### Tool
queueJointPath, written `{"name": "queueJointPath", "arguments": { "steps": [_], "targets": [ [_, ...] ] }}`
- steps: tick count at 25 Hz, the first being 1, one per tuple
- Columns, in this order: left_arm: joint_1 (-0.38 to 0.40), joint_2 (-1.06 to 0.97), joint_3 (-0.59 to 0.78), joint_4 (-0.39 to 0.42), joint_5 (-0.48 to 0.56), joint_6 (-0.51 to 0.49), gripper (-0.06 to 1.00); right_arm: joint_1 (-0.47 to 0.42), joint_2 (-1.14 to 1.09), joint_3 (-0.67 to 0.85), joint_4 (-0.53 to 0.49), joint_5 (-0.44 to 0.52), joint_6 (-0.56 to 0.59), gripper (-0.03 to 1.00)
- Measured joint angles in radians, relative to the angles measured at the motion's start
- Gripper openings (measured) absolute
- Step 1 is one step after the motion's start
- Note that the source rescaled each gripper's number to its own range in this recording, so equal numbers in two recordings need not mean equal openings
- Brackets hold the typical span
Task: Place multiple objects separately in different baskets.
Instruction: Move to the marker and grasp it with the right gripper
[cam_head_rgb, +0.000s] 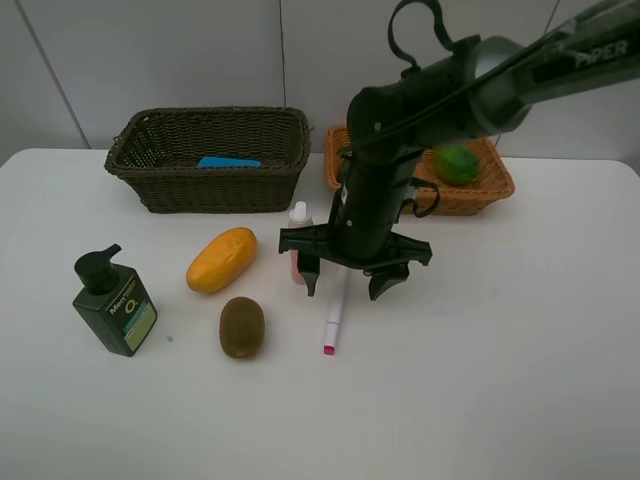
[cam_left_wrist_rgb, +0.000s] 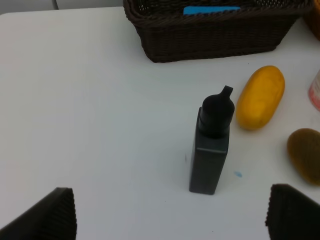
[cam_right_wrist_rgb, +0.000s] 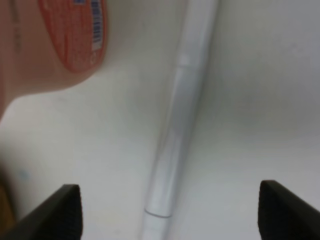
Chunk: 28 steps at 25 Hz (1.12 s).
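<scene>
My right gripper (cam_head_rgb: 346, 280) hangs open just above the table, its fingers straddling the white marker (cam_head_rgb: 334, 320). The right wrist view shows the marker (cam_right_wrist_rgb: 182, 115) running between the open fingers, with the pink spray bottle (cam_right_wrist_rgb: 55, 45) close beside it. That pink spray bottle (cam_head_rgb: 299, 215) stands half hidden behind the arm. The dark basket (cam_head_rgb: 210, 185) holds the blue eraser (cam_head_rgb: 228, 162). A green fruit (cam_head_rgb: 456, 164) lies in the orange basket (cam_head_rgb: 470, 200). My left gripper (cam_left_wrist_rgb: 170, 220) is open, with the dark green pump bottle (cam_left_wrist_rgb: 212, 145) standing some way ahead of it.
On the white table's left half are the pump bottle (cam_head_rgb: 115, 302), the yellow mango (cam_head_rgb: 221, 260) and the brown kiwi (cam_head_rgb: 242, 326). Both baskets stand along the back edge by the wall. The left arm does not show in the exterior view.
</scene>
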Motion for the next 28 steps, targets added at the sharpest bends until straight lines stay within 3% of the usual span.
{"name": "queueJointPath", "arguments": {
  "steps": [28],
  "targets": [
    [0.0, 0.0, 0.0, 0.001, 0.0, 0.0, 1.0, 0.0, 0.05, 0.0, 0.034, -0.032, 0.068, 0.83]
  ]
}}
